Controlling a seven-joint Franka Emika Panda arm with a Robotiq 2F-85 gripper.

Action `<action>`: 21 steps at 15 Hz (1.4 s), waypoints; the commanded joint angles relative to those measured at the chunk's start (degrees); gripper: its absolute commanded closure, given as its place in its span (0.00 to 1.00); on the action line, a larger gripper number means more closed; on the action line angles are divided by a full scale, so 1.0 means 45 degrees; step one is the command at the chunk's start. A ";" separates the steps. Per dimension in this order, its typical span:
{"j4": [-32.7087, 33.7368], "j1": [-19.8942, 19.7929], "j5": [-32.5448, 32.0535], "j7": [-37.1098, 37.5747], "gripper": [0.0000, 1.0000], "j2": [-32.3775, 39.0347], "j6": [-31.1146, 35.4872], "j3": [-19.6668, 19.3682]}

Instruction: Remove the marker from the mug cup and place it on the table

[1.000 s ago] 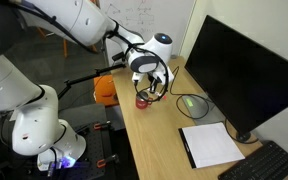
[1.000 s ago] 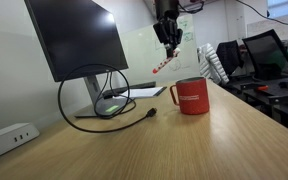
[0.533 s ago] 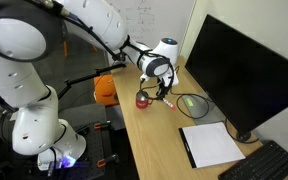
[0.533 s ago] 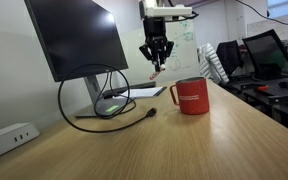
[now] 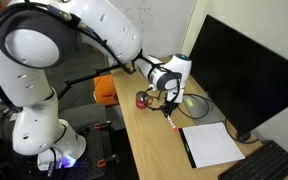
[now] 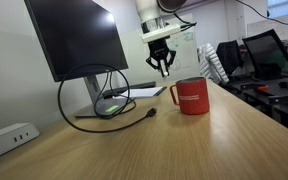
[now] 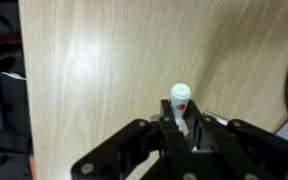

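Note:
My gripper (image 7: pixel 184 127) is shut on the marker (image 7: pixel 181 100), whose white end with a red spot sticks out past the jaws above the bare light-wood table (image 7: pixel 84 70). In an exterior view the gripper (image 5: pixel 169 97) hangs just beyond the small dark-red mug cup (image 5: pixel 142 99), and the pinkish marker (image 5: pixel 172 121) points down towards the table (image 5: pixel 149 145). In an exterior view the gripper (image 6: pixel 162 63) is up and behind the red mug cup (image 6: pixel 191 96), which stands on the table (image 6: pixel 184 145). The marker is hard to make out there.
A large black monitor (image 5: pixel 242 70) and its stand with a looped black cable (image 6: pixel 104 100) are close by. A white paper pad (image 5: pixel 210 144) and a keyboard (image 5: pixel 269 165) lie further along. An orange object (image 5: pixel 105 89) sits at the table's edge. A power strip (image 6: pixel 9 138) lies near the wall.
My gripper has carried the marker away from above the mug cup, across towards the monitor side and lower towards the table. The mug cup has not moved.

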 commanded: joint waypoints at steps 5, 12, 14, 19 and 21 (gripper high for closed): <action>-0.1964 -0.0122 -0.0867 0.3782 0.95 -0.0929 -0.0179 -0.0901; -0.3158 -0.0270 -0.4152 0.5482 0.95 -0.0449 0.0528 -0.1201; -0.3228 -0.0302 -0.5079 0.5855 0.95 -0.0324 0.0718 -0.1311; -0.3210 -0.0334 -0.6691 0.6472 0.42 -0.0126 0.1354 -0.1383; -0.3277 -0.0395 -0.6671 0.6294 0.26 -0.0186 0.1449 -0.1334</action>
